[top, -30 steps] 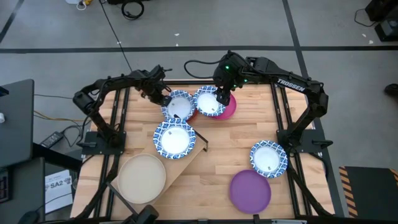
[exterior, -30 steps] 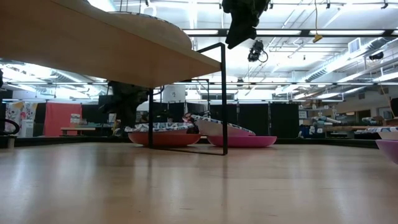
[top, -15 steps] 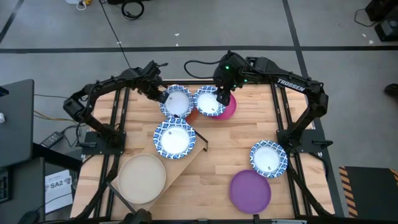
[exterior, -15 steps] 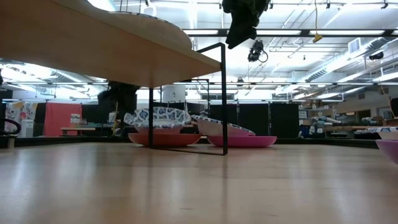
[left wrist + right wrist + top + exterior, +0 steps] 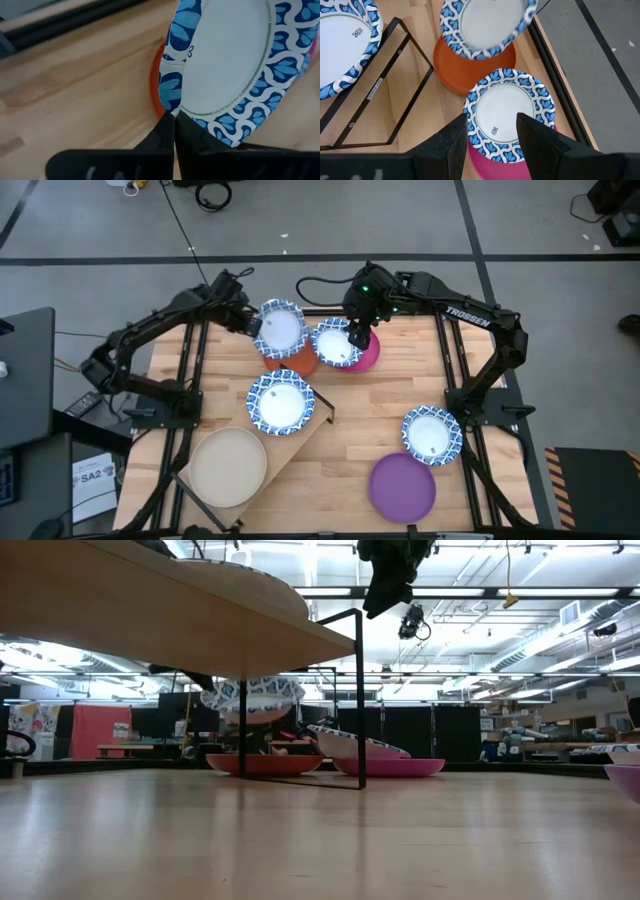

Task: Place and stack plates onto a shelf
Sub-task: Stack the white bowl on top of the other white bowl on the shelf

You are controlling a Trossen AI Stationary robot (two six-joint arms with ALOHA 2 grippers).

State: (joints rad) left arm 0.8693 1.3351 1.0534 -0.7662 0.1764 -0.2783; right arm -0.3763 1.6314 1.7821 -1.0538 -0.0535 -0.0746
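Lifted clear of the orange plate (image 5: 290, 361) since a second ago, a patterned plate (image 5: 279, 328) hangs at the desk's far edge, its rim pinched in the left pincer (image 5: 174, 131). Keep it level and clear the shelf (image 5: 305, 436) edge. Four patterned plates; one each beige, purple, magenta, orange. The right pincer (image 5: 491, 131) hovers open.

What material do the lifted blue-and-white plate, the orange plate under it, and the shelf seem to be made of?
The lifted blue-and-white plate, pinched at its rim by the left gripper: probably paper, thin with a matte printed pattern. The orange plate: likely plastic or coated paper, one plain colour; hard to tell. The shelf: light wood board with visible grain, on thin black metal legs.
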